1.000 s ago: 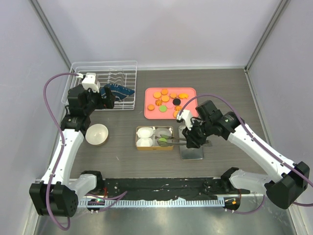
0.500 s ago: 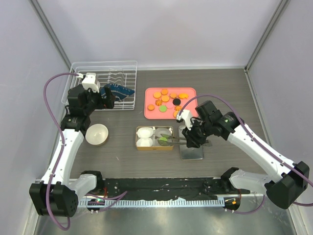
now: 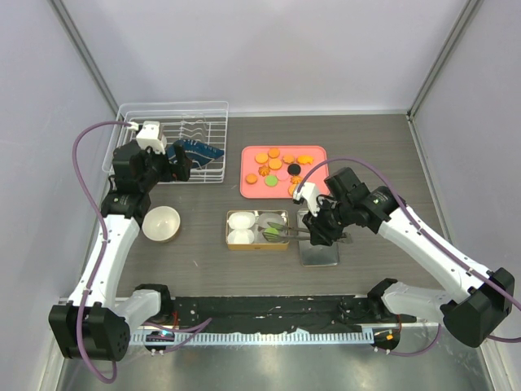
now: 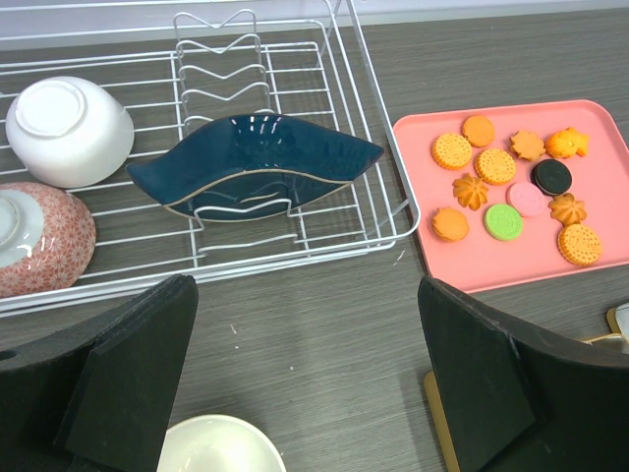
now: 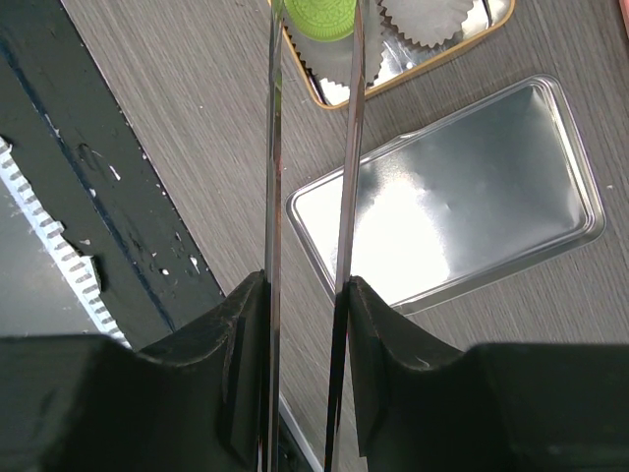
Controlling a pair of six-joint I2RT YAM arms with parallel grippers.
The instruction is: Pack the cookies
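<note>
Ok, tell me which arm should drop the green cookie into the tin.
Right. Its claw grips the tongs, whose tips pinch the green cookie over the tin. The left claw is open and empty, off by the dish rack.

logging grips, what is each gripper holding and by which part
The right gripper clamps metal tongs across both arms; their tips pinch a green cookie by its edges. The left gripper holds nothing.

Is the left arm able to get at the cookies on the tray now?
Probably yes. The left gripper is open and empty, the tray lies unobstructed to its right, and the right gripper holds tongs over the tin, off the tray.
</note>
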